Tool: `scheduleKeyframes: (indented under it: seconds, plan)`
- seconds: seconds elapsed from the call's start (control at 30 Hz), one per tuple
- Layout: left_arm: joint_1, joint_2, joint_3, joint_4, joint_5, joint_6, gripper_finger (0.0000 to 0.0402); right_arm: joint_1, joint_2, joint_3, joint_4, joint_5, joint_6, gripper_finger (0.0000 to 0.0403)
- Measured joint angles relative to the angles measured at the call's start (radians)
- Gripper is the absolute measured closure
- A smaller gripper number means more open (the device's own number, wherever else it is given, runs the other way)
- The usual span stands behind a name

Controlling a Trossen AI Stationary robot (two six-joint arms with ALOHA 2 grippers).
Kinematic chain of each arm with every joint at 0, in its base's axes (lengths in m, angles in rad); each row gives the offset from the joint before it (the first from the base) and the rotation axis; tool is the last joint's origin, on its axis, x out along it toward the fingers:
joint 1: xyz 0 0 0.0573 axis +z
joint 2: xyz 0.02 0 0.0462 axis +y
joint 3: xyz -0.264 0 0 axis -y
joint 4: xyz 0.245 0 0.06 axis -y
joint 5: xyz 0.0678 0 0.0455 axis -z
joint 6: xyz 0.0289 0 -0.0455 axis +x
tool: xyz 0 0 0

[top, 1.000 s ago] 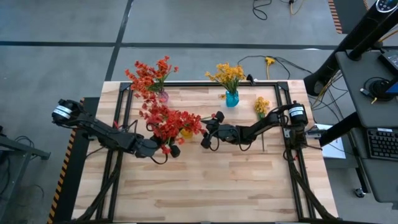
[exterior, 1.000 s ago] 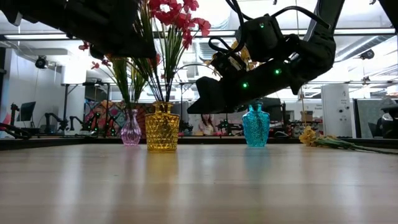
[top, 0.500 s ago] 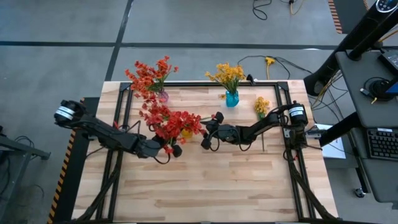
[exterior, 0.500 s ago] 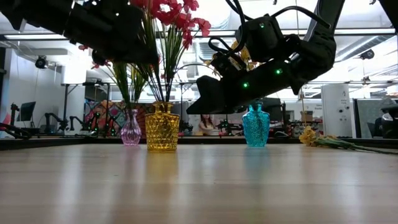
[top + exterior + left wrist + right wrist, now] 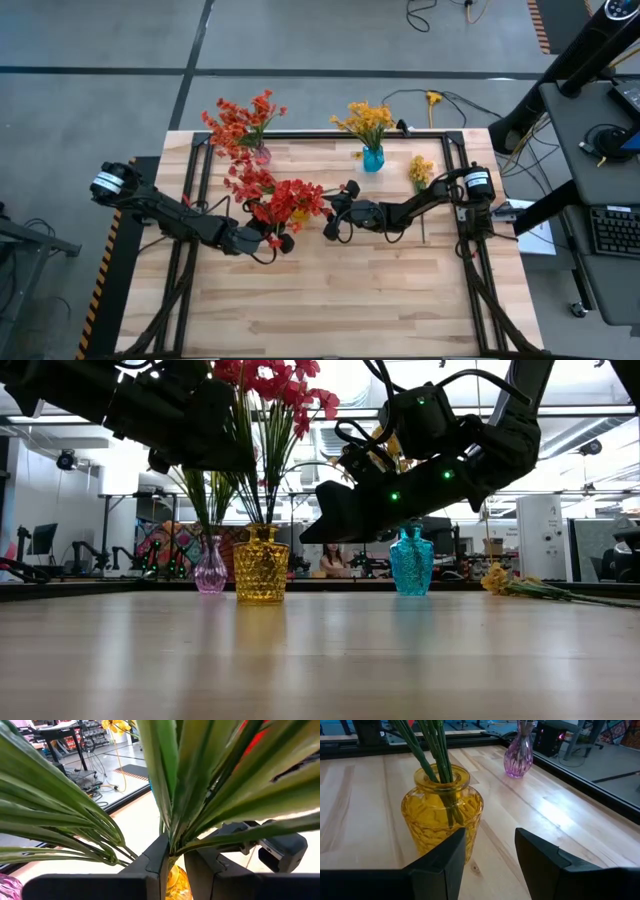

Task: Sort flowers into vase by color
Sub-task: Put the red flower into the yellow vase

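A red flower sprig (image 5: 285, 198) stands upright with its green stems (image 5: 437, 750) down in the yellow vase (image 5: 442, 815). My left gripper (image 5: 172, 851), coming from the table's left (image 5: 272, 240), is shut on it just above the vase mouth. My right gripper (image 5: 333, 218) is open, right of the yellow vase; nothing lies between its fingers (image 5: 490, 840). More red flowers (image 5: 240, 120) stand in the pink vase (image 5: 210, 565), and yellow flowers (image 5: 365, 120) in the blue vase (image 5: 412, 560). One yellow sprig (image 5: 420, 172) lies flat on the table at the right. My left gripper pinches the red sprig's bunched stems and leaf bases (image 5: 171, 840) between its two fingers, coming in nearly level from the table's near left. The sprig stands upright, its stem ends inside the yellow vase (image 5: 175, 880). My right gripper's left finger (image 5: 442, 862) stands against the yellow vase's lower wall; I cannot tell whether it touches.
A black frame (image 5: 330, 134) runs around the table top. Bare wood lies across the near half of the table (image 5: 330, 300). A yellow plug and cables (image 5: 433, 98) lie on the floor beyond the far edge.
My left gripper has sunk a little with the red sprig, whose stems have gone lower into the yellow vase. The sprig stays upright. My right gripper has kept still.
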Motion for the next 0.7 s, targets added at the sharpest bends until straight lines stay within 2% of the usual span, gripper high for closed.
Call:
scheduleKeyframes:
  seconds: [0.2,0.37,0.7]
  plan:
    - [0.000,0.000,0.000,0.000,0.000,0.001,0.0353,0.000,0.000,0.000,0.000,0.000,0.009,0.0239]
    - [0.000,-0.001,0.000,0.000,0.001,-0.004,0.0326,0.000,0.000,0.000,-0.001,0.000,0.010,0.0239]
    - [-0.004,-0.001,0.014,-0.008,0.001,-0.002,0.0206,0.002,-0.001,0.000,-0.086,0.001,0.073,0.0239]
